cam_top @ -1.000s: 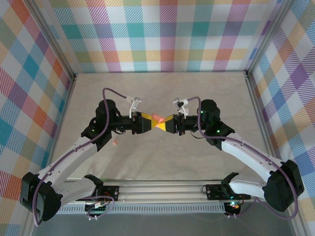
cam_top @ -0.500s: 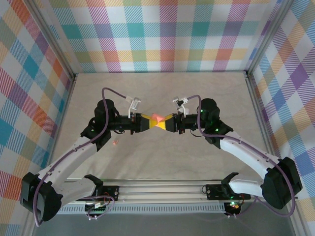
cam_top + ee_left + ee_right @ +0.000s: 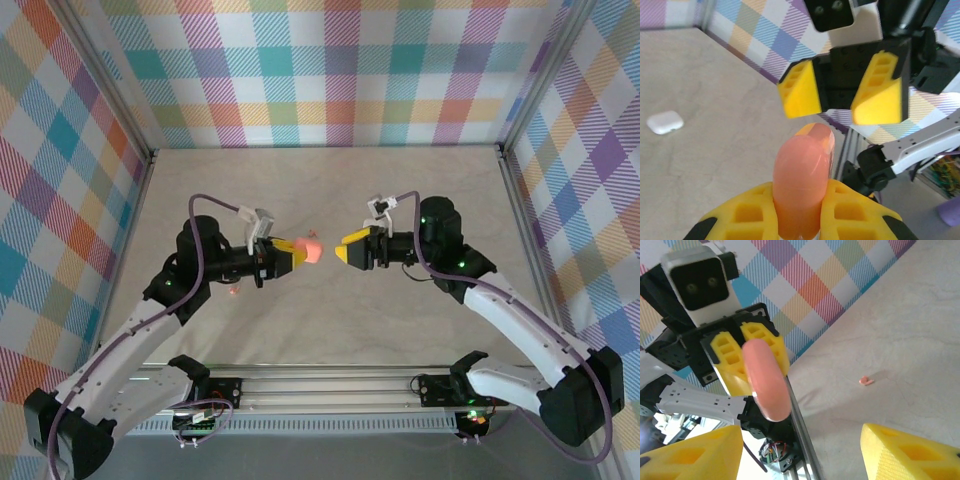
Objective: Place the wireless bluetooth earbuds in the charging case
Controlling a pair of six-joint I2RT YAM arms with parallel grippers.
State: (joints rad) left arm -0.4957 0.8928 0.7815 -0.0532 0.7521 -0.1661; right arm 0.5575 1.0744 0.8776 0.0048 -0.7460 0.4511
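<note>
The left jaws are pinched on the salmon-pink charging case [image 3: 802, 185], clamping its lower part between the 2 yellow left fingers [image 3: 747, 212]. The case's rounded upper end juts out past the fingertips, toward the other arm. In the right wrist view the same case [image 3: 767, 385] stands out from those fingers as a smooth pink oblong, carried above the bench. Whether its lid is shut, or whether anything sits inside it, cannot be told.

The right jaws are spread wide with nothing between them. The 2 yellow right fingers [image 3: 875, 90] face the case head-on. From above, a clear gap separates them [image 3: 352, 250] from the pink case [image 3: 310, 247]; the 2 arms meet nose to nose over the middle of the bench [image 3: 330, 330] without touching.

2 pink earbuds lie loose on the bench, apart from the held case. From above they are small pink specks, one just beside the left arm and one just behind the case.

A white charging case [image 3: 665, 122] lies flat and closed on the bench, off to the left in the left wrist view, far from both jaws.

Plaid walls [image 3: 330, 70] close in the bench on 3 sides, and an aluminium rail [image 3: 330, 385] runs along its near edge.
</note>
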